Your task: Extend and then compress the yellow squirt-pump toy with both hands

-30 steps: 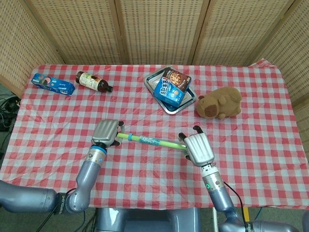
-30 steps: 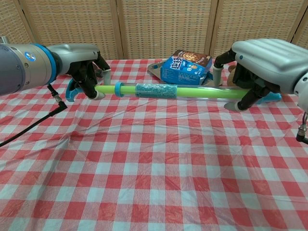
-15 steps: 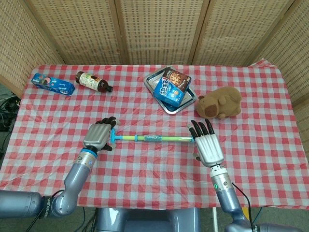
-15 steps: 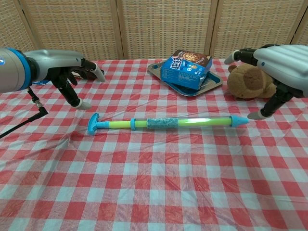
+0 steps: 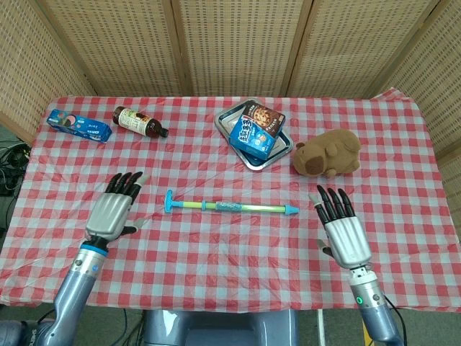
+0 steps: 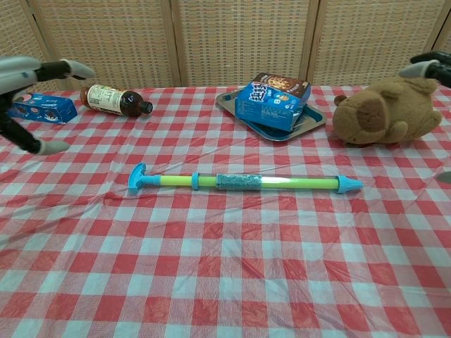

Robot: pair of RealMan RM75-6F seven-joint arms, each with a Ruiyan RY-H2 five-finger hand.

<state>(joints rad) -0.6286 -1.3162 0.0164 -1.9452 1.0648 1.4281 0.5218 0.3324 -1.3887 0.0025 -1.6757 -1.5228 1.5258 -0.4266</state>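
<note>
Two splayed, empty limbs, left robot hand (image 5: 110, 213), right robot hand (image 5: 344, 234), slim tubular plastic squirt-pump toy (image 5: 229, 207) between

Pump toy (image 6: 243, 182) lies flat across mid-frame on the checked tablecloth (image 6: 225, 282), blue T-handle at left, blue tip at right, nothing touching it. Left hand (image 6: 32, 84) shows only at the far left edge, fingers spread, holding nothing. Right hand (image 6: 430, 69) is barely visible at the upper right edge. Upper frame: bottle (image 6: 113, 100) on its side, tray (image 6: 303, 125) with boxes (image 6: 271, 98), brown plush animal (image 6: 380, 113).
</note>
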